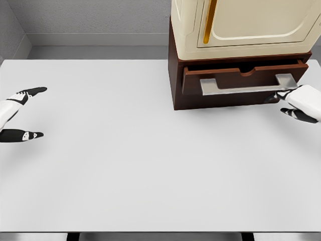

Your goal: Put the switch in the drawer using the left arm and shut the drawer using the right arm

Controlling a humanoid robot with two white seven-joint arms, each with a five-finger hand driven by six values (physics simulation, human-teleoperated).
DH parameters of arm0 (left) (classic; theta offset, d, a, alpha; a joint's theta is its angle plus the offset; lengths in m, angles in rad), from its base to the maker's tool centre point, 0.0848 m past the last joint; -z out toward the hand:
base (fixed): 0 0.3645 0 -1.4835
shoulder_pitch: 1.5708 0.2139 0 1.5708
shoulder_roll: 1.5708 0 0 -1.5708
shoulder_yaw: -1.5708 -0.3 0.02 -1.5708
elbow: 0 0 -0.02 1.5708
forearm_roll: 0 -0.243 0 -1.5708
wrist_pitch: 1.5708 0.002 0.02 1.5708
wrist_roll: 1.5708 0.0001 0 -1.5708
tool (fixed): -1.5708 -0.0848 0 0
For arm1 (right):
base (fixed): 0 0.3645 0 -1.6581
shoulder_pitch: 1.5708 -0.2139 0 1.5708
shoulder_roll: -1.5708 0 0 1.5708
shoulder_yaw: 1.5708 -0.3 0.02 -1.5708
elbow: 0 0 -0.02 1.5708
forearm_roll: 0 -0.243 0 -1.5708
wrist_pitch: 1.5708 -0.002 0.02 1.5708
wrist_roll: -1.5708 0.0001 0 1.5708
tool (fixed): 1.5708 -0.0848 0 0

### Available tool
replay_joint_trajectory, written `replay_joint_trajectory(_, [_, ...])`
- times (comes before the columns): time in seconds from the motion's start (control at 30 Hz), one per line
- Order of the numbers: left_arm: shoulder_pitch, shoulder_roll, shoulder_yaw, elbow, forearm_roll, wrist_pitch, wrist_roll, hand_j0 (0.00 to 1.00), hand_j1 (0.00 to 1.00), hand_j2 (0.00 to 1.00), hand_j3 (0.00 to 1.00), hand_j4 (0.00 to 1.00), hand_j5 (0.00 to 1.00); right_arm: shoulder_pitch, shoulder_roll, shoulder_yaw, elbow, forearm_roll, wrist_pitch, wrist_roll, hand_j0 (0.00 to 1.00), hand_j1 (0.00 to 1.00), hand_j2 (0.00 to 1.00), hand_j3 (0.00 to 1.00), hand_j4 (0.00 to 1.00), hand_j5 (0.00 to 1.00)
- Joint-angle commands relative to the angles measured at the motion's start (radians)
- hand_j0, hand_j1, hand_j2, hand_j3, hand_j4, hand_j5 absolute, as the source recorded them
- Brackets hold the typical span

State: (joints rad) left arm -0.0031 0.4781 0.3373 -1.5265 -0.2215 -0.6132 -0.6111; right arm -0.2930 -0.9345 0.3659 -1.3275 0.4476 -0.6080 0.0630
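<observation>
Head view — right robot hand [296, 103] at drawer [244, 79]

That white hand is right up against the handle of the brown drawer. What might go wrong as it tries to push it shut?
The right hand meets only the far right end of the handle, so an off-centre push could skew the drawer and jam it, or the fingers could slip off. Also, no switch shows on the table or in the left hand; whether it lies inside the drawer cannot be seen, so closing may come too early.
</observation>
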Motion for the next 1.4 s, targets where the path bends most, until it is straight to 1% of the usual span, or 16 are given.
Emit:
replay_joint_trajectory(0.0, [-0.002, 0.001, -0.003, 0.002, 0.007, 0.002, 0.0, 1.0, 1.0, 1.0, 1.0, 1.0, 1.0, 0.0, 0.022, 0.047, -0.004, -0.009, -0.003, 0.001, 0.66, 0.66, 0.66, 0.66, 0.66, 0.66])
replay_joint_trajectory(0.17, [0.0, 0.001, -0.003, 0.002, 0.007, 0.002, 0.0, 1.0, 1.0, 1.0, 1.0, 1.0, 1.0, -0.021, 0.037, 0.054, 0.008, -0.001, -0.003, 0.0, 0.67, 0.67, 0.67, 0.67, 0.67, 0.67])
replay_joint_trajectory(0.2, [-0.002, 0.001, -0.003, 0.002, 0.007, 0.002, 0.0, 1.0, 1.0, 1.0, 1.0, 1.0, 1.0, -0.018, 0.017, 0.054, 0.005, -0.004, -0.003, -0.002, 0.67, 0.67, 0.67, 0.67, 0.67, 0.67])
replay_joint_trajectory(0.37, [0.0, 0.001, -0.003, 0.002, 0.008, 0.002, 0.0, 1.0, 1.0, 1.0, 1.0, 1.0, 1.0, 0.032, -0.148, 0.05, -0.004, -0.017, -0.003, -0.006, 0.68, 0.68, 0.68, 0.68, 0.68, 0.68])
replay_joint_trajectory(0.43, [0.0, 0.002, -0.003, 0.002, 0.007, 0.002, 0.0, 1.0, 1.0, 1.0, 1.0, 1.0, 1.0, 0.04, -0.155, 0.048, -0.012, -0.021, -0.003, -0.008, 0.67, 0.67, 0.67, 0.67, 0.67, 0.67])
replay_joint_trajectory(0.47, [0.0, 0.001, -0.003, 0.002, 0.007, 0.002, 0.0, 1.0, 1.0, 1.0, 1.0, 1.0, 1.0, 0.041, -0.174, 0.047, -0.039, -0.029, -0.003, -0.008, 0.67, 0.67, 0.67, 0.67, 0.67, 0.67])
replay_joint_trajectory(0.53, [0.0, 0.001, -0.003, 0.002, 0.007, 0.002, 0.0, 1.0, 1.0, 1.0, 1.0, 1.0, 1.0, 0.083, -0.23, 0.041, -0.093, -0.064, -0.003, -0.008, 0.63, 0.63, 0.63, 0.63, 0.63, 0.63])
replay_joint_trajectory(0.57, [0.0, 0.002, -0.003, 0.002, 0.007, 0.002, 0.0, 1.0, 1.0, 1.0, 1.0, 1.0, 1.0, 0.092, -0.254, 0.041, -0.113, -0.084, -0.003, -0.008, 0.56, 0.56, 0.56, 0.56, 0.56, 0.56])
replay_joint_trajectory(0.6, [0.0, 0.002, -0.004, 0.002, 0.007, 0.002, 0.0, 1.0, 1.0, 1.0, 1.0, 1.0, 1.0, 0.106, -0.27, 0.041, -0.127, -0.092, -0.003, -0.008, 0.53, 0.53, 0.53, 0.53, 0.53, 0.53])
replay_joint_trajectory(0.67, [0.0, 0.001, -0.003, 0.002, 0.007, 0.002, 0.0, 1.0, 1.0, 1.0, 1.0, 1.0, 1.0, 0.137, -0.322, 0.041, -0.157, -0.113, -0.003, -0.008, 0.49, 0.49, 0.49, 0.49, 0.49, 0.49])
replay_joint_trajectory(0.77, [0.0, 0.002, -0.003, 0.002, 0.007, 0.002, 0.0, 1.0, 1.0, 1.0, 1.0, 1.0, 1.0, 0.141, -0.34, 0.039, -0.223, -0.115, -0.003, -0.006, 0.51, 0.51, 0.51, 0.51, 0.51, 0.51])
replay_joint_trajectory(0.87, [0.0, 0.001, -0.003, 0.003, 0.007, 0.002, 0.0, 1.0, 1.0, 1.0, 1.0, 1.0, 1.0, 0.141, -0.356, 0.002, -0.324, -0.115, -0.003, 0.0, 0.51, 0.51, 0.51, 0.51, 0.51, 0.51])
replay_joint_trajectory(0.97, [0.0, 0.001, -0.003, 0.005, 0.007, 0.002, 0.0, 1.0, 1.0, 1.0, 1.0, 1.0, 1.0, 0.141, -0.375, 0.002, -0.41, -0.115, -0.003, 0.0, 0.52, 0.52, 0.52, 0.52, 0.52, 0.52])
replay_joint_trajectory(1.07, [0.0, 0.002, -0.003, 0.005, 0.007, 0.002, 0.0, 1.0, 1.0, 1.0, 1.0, 1.0, 1.0, 0.141, -0.377, 0.002, -0.429, -0.115, -0.003, 0.0, 0.53, 0.53, 0.53, 0.53, 0.53, 0.53])
replay_joint_trajectory(1.23, [-0.002, 0.002, -0.003, 0.005, 0.007, 0.002, 0.0, 1.0, 1.0, 1.0, 1.0, 1.0, 1.0, 0.14, -0.371, -0.001, -0.432, -0.113, -0.003, 0.0, 0.55, 0.55, 0.55, 0.55, 0.55, 0.55])
replay_joint_trajectory(1.37, [-0.002, 0.002, -0.003, 0.014, 0.007, 0.002, 0.0, 1.0, 1.0, 1.0, 1.0, 1.0, 1.0, 0.135, -0.362, -0.039, -0.43, -0.113, -0.003, 0.018, 0.56, 0.56, 0.56, 0.56, 0.56, 0.56])
